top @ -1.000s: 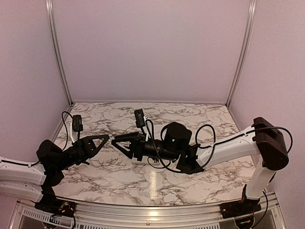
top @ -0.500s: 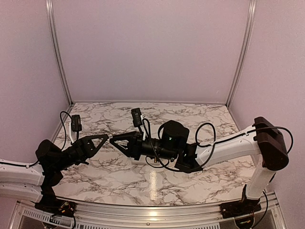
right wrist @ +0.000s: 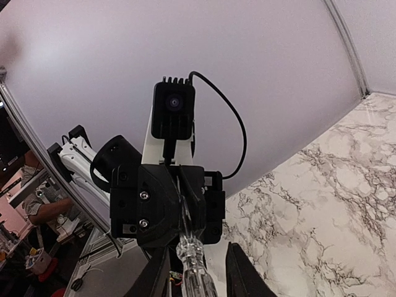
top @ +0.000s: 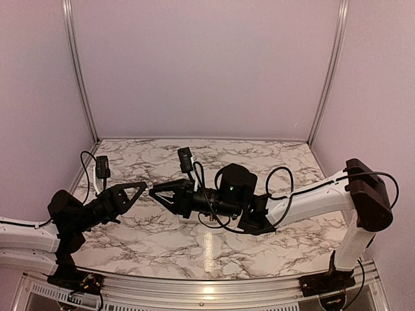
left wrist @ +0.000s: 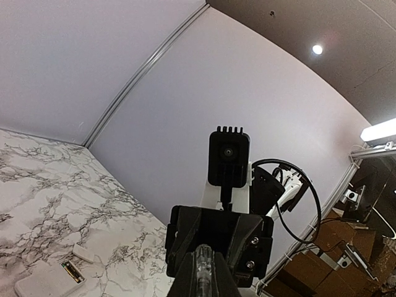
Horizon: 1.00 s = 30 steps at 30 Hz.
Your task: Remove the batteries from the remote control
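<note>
Marbled tabletop (top: pixel 279 162), pale walls.

Top view: left gripper (top: pixel 141 188) and right gripper (top: pixel 154 192) are met tip to tip above the remote control (top: pixel 190 219), which is mostly hidden.

Left wrist: the left gripper is clamped on a clear rod (left wrist: pixel 203 266). The remote lies below with its small white cover (left wrist: pixel 83 252) off and a gold-brown battery (left wrist: pixel 70 270) seated. The dark one is not made out.

Right wrist: the right gripper is partly open, with the rod between its fingers.

Judged: bay opened, extraction left.

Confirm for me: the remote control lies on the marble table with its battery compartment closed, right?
Not closed. The left wrist view shows the remote control lying on the marble table with its battery compartment open, a gold-brown battery exposed.
</note>
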Each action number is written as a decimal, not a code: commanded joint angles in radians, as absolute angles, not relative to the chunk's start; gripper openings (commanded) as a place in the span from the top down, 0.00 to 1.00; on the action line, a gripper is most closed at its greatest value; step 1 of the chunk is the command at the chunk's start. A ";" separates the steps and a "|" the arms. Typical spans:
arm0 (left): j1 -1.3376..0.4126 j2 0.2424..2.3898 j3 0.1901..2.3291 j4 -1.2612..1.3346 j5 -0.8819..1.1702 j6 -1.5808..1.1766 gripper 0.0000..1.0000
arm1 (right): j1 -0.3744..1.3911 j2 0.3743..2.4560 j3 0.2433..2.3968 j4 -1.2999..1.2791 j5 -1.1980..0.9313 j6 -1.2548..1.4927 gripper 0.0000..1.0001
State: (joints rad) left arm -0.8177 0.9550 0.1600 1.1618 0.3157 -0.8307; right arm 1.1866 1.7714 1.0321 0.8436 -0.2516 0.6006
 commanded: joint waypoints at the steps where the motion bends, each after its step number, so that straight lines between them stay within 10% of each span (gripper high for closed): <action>1: -0.820 0.931 0.143 1.149 0.298 -0.825 1.00 | 1.195 1.784 1.063 0.846 -0.268 0.596 0.71; 30: -0.821 0.946 0.147 1.140 0.286 -0.819 1.00 | 1.195 1.782 1.071 0.872 -0.303 0.589 0.78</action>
State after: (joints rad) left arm -0.8204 0.9352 0.1547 1.1664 0.3050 -0.8383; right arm 1.1862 1.7718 1.0321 0.8520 -0.2810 0.5976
